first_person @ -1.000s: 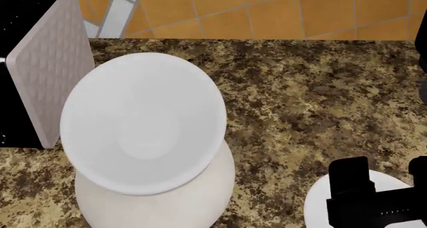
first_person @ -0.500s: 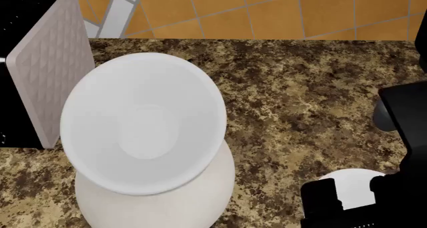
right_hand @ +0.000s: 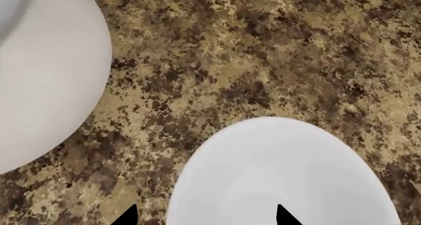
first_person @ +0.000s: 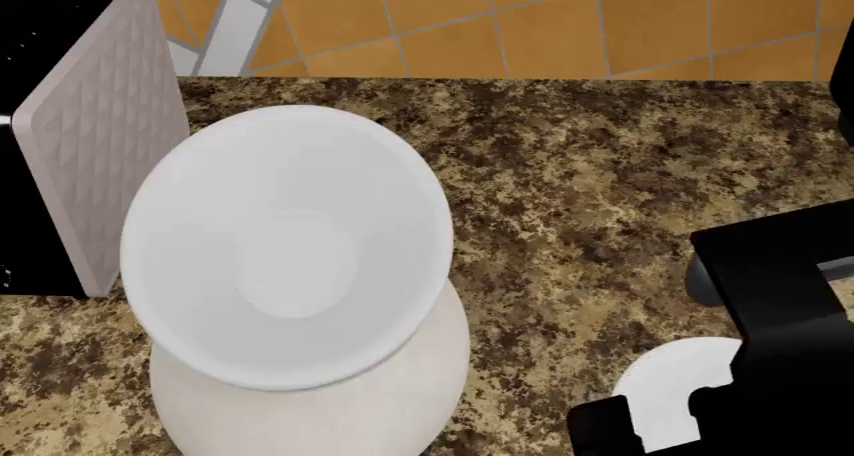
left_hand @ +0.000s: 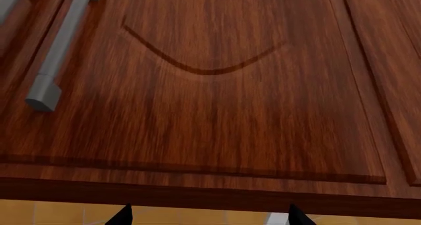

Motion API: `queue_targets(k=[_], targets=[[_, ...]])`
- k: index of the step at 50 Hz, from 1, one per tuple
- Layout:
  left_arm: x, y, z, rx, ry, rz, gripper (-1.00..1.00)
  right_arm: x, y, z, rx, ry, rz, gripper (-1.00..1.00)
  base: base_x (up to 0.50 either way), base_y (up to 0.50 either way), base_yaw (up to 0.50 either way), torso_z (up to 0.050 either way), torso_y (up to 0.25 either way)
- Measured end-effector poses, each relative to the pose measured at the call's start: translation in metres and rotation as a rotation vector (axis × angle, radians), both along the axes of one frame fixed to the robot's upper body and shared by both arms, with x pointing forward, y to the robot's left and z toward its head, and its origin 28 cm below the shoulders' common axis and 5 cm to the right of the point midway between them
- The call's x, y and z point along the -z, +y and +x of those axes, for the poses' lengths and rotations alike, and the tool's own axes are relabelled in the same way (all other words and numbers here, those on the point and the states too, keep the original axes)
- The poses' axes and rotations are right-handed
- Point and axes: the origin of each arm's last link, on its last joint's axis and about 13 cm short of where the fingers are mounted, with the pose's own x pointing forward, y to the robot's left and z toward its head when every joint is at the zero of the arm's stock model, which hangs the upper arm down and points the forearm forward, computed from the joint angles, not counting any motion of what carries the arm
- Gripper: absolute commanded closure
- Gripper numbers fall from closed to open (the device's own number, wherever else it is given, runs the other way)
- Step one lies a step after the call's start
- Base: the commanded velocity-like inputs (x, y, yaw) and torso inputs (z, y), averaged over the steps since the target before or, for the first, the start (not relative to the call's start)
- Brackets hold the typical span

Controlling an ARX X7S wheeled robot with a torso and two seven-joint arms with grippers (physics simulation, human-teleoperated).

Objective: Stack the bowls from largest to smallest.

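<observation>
In the left wrist view, only a brown wooden cupboard door (left_hand: 210,87) with a grey handle (left_hand: 56,52) is seen. Two dark tips of the left claw (left_hand: 207,216) are seen far apart at the picture's edge, so this claw is wide and nothing is held in it. No bowl is seen here.

In the head view, the big off-white round bowl (first_person: 314,416) is seen near the front left part of the speckled stone counter (first_person: 601,176). A white flared bowl (first_person: 287,246) is sat in its mouth, tilted a little. A quilted grey-white box (first_person: 100,136) is stood at the left edge, just beside these bowls. The last small white bowl (first_person: 667,381) is seen near the front right corner, partly hidden by the black right arm (first_person: 781,276).

In the right wrist view, the small white bowl (right_hand: 283,175) is seen right under the right claw (right_hand: 204,216). The claw's two tips are set wide, one out past the rim and one over the inside. Nothing is held yet. The side of the big bowl (right_hand: 46,82) is seen well apart from it.

The step in hand looks to be the picking up of the last bowl. Next, the claw likely needs to be lowered over the rim and closed on it. Then the bowl can be lifted and set into the stacked pair.
</observation>
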Motion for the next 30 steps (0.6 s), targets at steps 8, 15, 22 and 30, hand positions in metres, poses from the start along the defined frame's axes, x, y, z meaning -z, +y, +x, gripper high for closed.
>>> queue_targets(k=[8,15,22,30], targets=[[0.001,0.001,0.000,-0.002,0.001,-0.002,-1.00,0.007,0.001,0.002,-0.006,0.017,-0.001,-1.00,0.00,0.00,0.00,0.000,0.000],[0.001,0.001,0.000,-0.002,0.002,-0.003,-1.00,0.013,0.002,0.003,-0.009,0.032,-0.003,-1.00,0.00,0.00,0.00,0.000,0.000],[0.001,0.001,0.000,-0.002,0.002,-0.004,-1.00,0.019,0.002,0.004,-0.011,0.044,-0.005,-1.00,0.00,0.00,0.00,0.000,0.000],[0.002,0.001,0.001,-0.003,0.004,-0.004,-1.00,0.025,0.002,0.006,-0.013,0.056,-0.002,-1.00,0.00,0.00,0.00,0.000,0.000]])
